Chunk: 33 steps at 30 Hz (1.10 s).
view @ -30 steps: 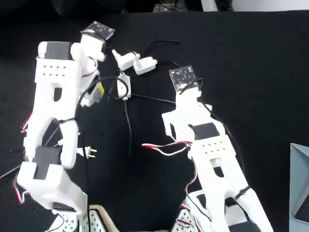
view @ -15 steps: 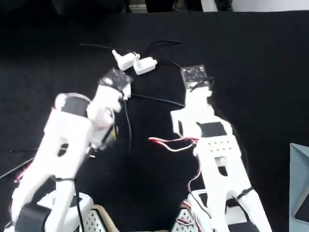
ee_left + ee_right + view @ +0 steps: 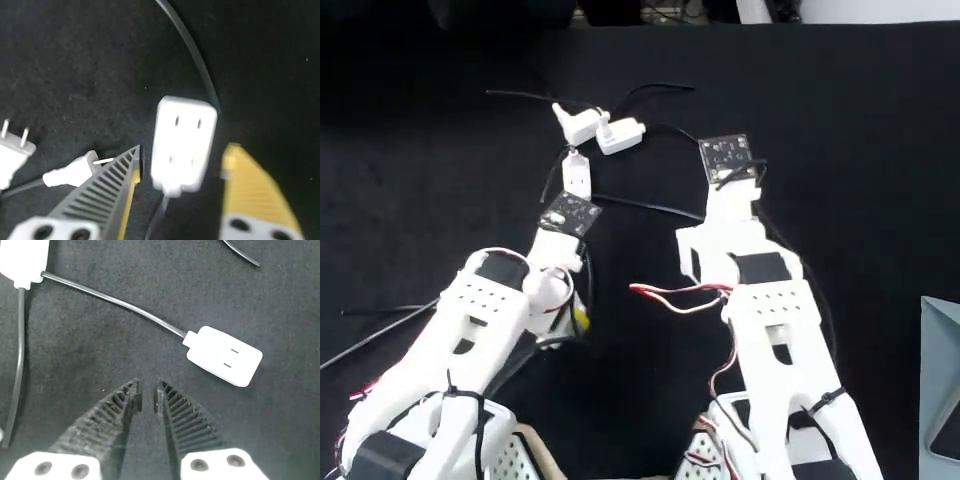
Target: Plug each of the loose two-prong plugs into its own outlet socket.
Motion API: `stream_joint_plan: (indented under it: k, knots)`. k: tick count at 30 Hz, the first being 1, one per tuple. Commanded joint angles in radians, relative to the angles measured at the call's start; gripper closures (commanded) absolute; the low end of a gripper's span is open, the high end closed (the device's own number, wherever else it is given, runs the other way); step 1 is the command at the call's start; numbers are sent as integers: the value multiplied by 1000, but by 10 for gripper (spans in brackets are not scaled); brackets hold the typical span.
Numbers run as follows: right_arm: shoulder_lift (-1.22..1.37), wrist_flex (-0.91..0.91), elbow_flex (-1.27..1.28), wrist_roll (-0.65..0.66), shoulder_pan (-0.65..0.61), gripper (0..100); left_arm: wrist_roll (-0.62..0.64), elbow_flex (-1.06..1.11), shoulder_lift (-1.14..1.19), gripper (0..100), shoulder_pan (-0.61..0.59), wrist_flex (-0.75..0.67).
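Note:
In the left wrist view a white outlet socket (image 3: 184, 142) with two pairs of slots lies on the black cloth between the open fingers of my left gripper (image 3: 182, 150). A white two-prong plug (image 3: 12, 150) and a smaller plug (image 3: 75, 170) lie just outside the grey finger (image 3: 107, 192). My right gripper (image 3: 147, 392) hangs shut and empty over the cloth, a short way from a white socket end (image 3: 223, 356) with two slots on a black cord. From above, white plug and socket pieces (image 3: 598, 130) cluster past both wrists.
Black cords (image 3: 620, 205) run across the cloth between the arms, and one (image 3: 110, 300) links the socket end to another white piece (image 3: 22, 257). Red and white wires (image 3: 670, 295) hang off the right arm. A grey box (image 3: 942, 380) stands at the right edge.
The left arm swung from the far left in toward the middle and came down low over a white socket. The right arm shifted slightly to the right.

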Motion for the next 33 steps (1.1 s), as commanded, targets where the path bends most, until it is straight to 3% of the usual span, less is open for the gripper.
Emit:
stream_joint_plan:
  k: [1,8,12,15,19,22,28,33]
  knots:
    - [-28,-5,-38,-9,11,935,23,-59,-29,651,-12,52]
    - [-28,-5,-38,-3,11,932,15,-188,-192,651,-148,207]
    - [-28,-3,-48,3,3,932,-32,-205,-431,651,-321,276]
    - [-28,9,-65,74,-52,934,-46,-183,-615,651,-516,318]
    - [-21,86,-125,114,-195,933,-60,-110,-801,648,-805,333]
    - [-19,166,-194,138,-325,932,-112,-48,-885,648,-952,327]
    - [67,230,-331,167,-585,929,-152,22,-919,648,-1119,307]
    - [289,230,-447,161,-717,794,-147,110,-919,649,-1208,215]
